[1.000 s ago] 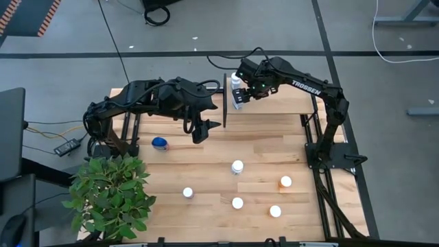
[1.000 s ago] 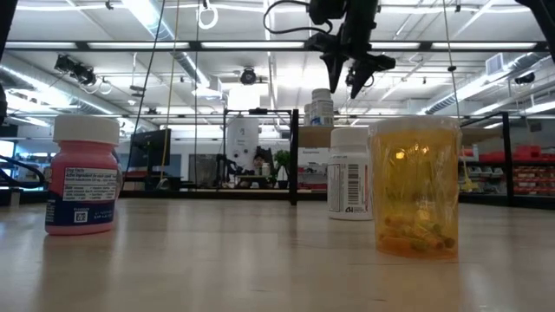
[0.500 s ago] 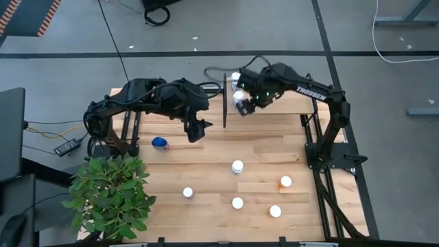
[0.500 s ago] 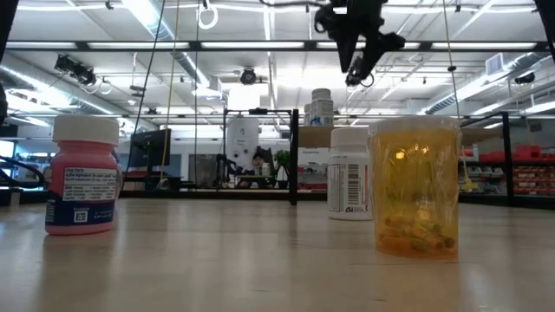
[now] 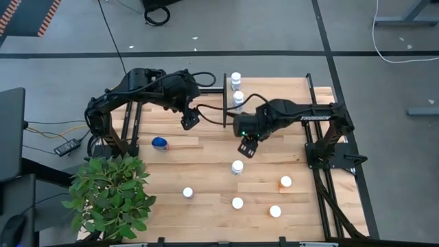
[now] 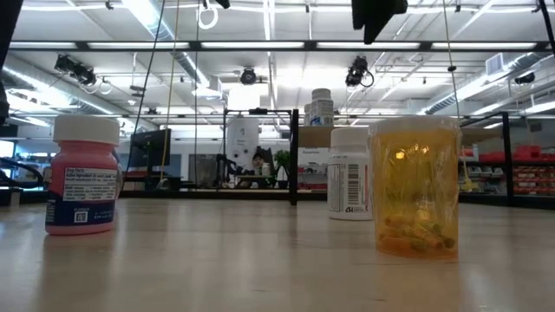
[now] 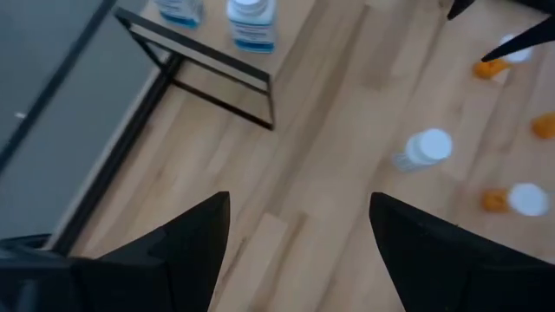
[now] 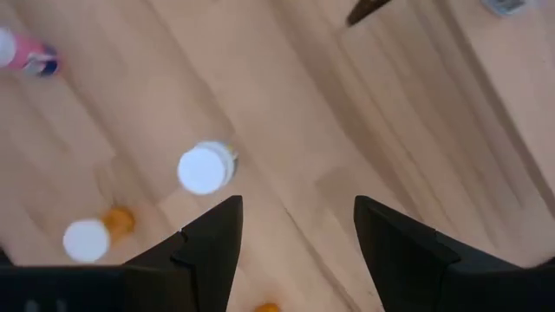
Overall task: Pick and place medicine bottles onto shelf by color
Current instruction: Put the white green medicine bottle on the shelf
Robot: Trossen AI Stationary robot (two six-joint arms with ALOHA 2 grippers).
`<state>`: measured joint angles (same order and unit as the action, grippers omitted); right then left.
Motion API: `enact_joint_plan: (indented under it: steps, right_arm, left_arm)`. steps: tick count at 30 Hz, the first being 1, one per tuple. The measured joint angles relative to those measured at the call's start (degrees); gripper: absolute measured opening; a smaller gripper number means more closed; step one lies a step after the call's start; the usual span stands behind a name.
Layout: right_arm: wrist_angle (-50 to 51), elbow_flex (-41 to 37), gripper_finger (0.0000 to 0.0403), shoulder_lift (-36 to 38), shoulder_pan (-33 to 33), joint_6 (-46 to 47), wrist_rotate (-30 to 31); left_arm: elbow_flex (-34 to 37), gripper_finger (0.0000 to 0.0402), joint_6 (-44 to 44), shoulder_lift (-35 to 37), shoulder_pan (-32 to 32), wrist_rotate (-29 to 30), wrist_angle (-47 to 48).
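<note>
The shelf is a light-wood panel with black rails at the table's far right. Two white bottles stand upright on its left end, also seen in the left wrist view. Another white bottle stands mid-table. My right gripper hovers open and empty just far of it, with that bottle ahead of its fingers. My left gripper hangs open and empty left of the shelf. Nearer stand orange bottles and white-capped ones. A pink bottle stands at the near left.
A squat blue bottle sits at the table's left, with a green plant at the near-left corner. The shelf's black rail stands upright between the two arms. Bare planks lie between the shelf and the mid-table bottle.
My right gripper has let go of a white bottle, which now stands on the shelf's left end. It then swung toward the near edge, out over the mid-table bottle. My left gripper has drawn back toward the far left.
</note>
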<state>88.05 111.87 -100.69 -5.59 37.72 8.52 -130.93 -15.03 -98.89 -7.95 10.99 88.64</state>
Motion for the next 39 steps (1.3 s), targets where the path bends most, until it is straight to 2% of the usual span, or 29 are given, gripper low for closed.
enact_joint_plan:
  steps: [4, 9, 14, 21, 22, 28, 39]
  right_arm:
    - [-0.3, 0.02, 0.0229, 2.86, -2.69, 2.0, -1.76]
    - [-0.46, 0.14, 0.0229, 10.08, -4.91, 6.6, -0.53]
    - [-0.42, 0.18, 0.0229, 17.39, -5.59, 11.67, 6.88]
    - [0.48, 0.2, 0.0229, 23.88, -5.55, 13.3, 15.01]
    - [0.88, 0.2, 0.0229, 24.24, -5.55, 13.31, 15.32]
    - [2.0, 0.2, 0.0229, 24.82, -5.55, 13.22, 15.69]
    - [1.97, 0.17, 0.0229, 23.49, -5.55, 15.14, 15.63]
  left_arm:
    - [-0.02, 0.0281, -1.62, 0.0, 0.71, -2.52, -1.41]
    - [0.46, 0.0281, -2.49, -0.37, 2.5, -3.78, -6.55]
    - [7.13, 0.0281, -4.98, -1.25, 4.62, -3.74, -22.28]
    - [21.54, 0.0281, -2.09, -3.09, 7.33, -5.41, -45.15]
    - [23.46, 0.0281, -1.42, -3.34, 7.72, -6.22, -48.71]
    - [31.92, 0.0281, 3.81, -4.31, 10.93, -7.82, -54.68]
    - [44.94, 0.0281, 5.21, -6.37, 14.93, -7.69, -70.39]
